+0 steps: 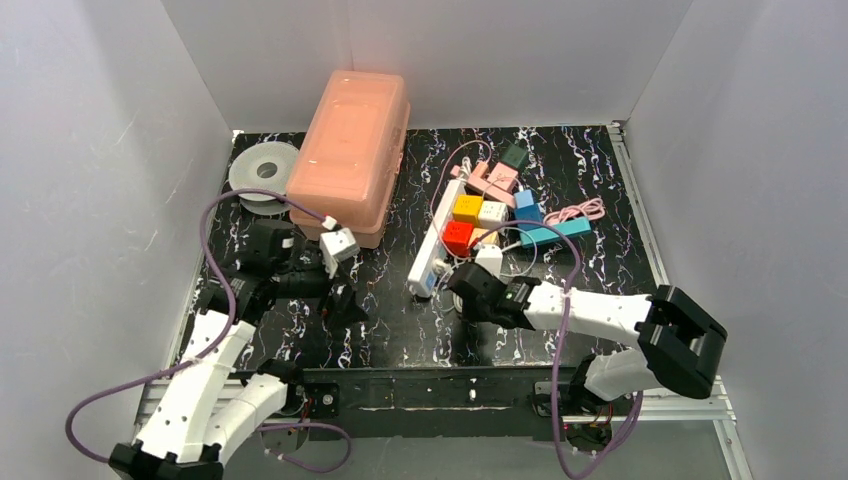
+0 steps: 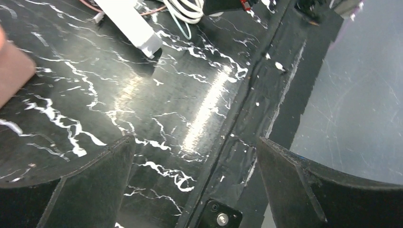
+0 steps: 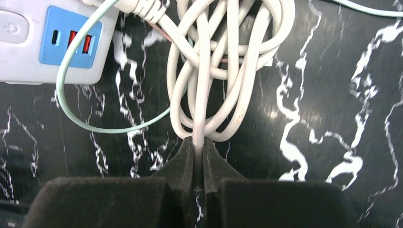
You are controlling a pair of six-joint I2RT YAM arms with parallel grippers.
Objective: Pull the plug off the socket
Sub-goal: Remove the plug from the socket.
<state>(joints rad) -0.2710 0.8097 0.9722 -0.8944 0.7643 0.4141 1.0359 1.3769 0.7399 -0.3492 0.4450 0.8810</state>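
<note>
Shows right gripper (image 3: 198, 142) clamped on one strand of coiled white cord (image 3: 228, 71), just right of power strip (image 3: 28, 52) (blue USB panel); left gripper (image 2: 194, 140) spread wide, empty.

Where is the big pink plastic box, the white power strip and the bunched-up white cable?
Big pink plastic box (image 1: 350, 140): top camera, middle of its lid.
White power strip (image 1: 433, 250): top camera, its bare white body.
Bunched-up white cable (image 3: 232, 52): right wrist camera, centre of the loops.

White walls (image 1: 100, 150), black marbled tabletop (image 1: 400, 335)
</note>
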